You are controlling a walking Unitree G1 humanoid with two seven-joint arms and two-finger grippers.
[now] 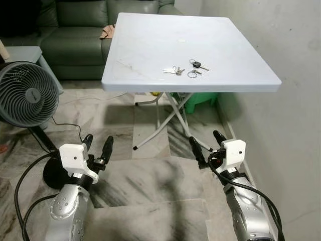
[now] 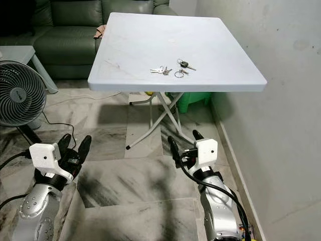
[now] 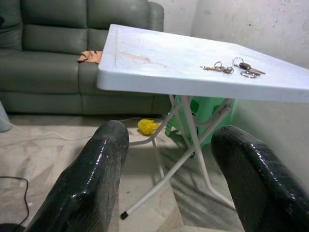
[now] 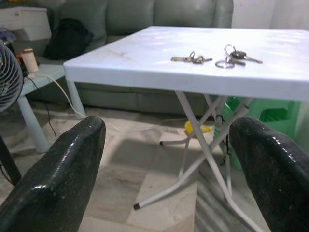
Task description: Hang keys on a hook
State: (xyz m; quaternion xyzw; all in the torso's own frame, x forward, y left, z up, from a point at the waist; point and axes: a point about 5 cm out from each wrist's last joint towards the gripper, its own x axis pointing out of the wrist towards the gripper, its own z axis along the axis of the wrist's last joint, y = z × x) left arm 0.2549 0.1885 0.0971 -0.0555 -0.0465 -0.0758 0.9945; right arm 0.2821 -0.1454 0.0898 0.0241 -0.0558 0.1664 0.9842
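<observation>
Two bunches of keys lie on a white folding table (image 1: 150, 45) ahead of me: a silver bunch (image 1: 173, 70) and, to its right, a bunch with a black-headed key and rings (image 1: 196, 67). Both bunches rest near the table's front edge, the silver bunch (image 4: 191, 59) left of the black-headed bunch (image 4: 235, 57). My left gripper (image 1: 98, 146) is held low in front of the table, open and empty. My right gripper (image 1: 206, 140) is at the same height on the right, also open and empty. Both are well short of the table.
A round fan (image 1: 26, 94) on a stand is at my left, its cable (image 1: 70, 125) trailing on the marble floor. A green sofa (image 1: 75, 35) stands behind the table, a green stool (image 1: 200, 100) under it. A wall (image 1: 281, 100) runs close along the right.
</observation>
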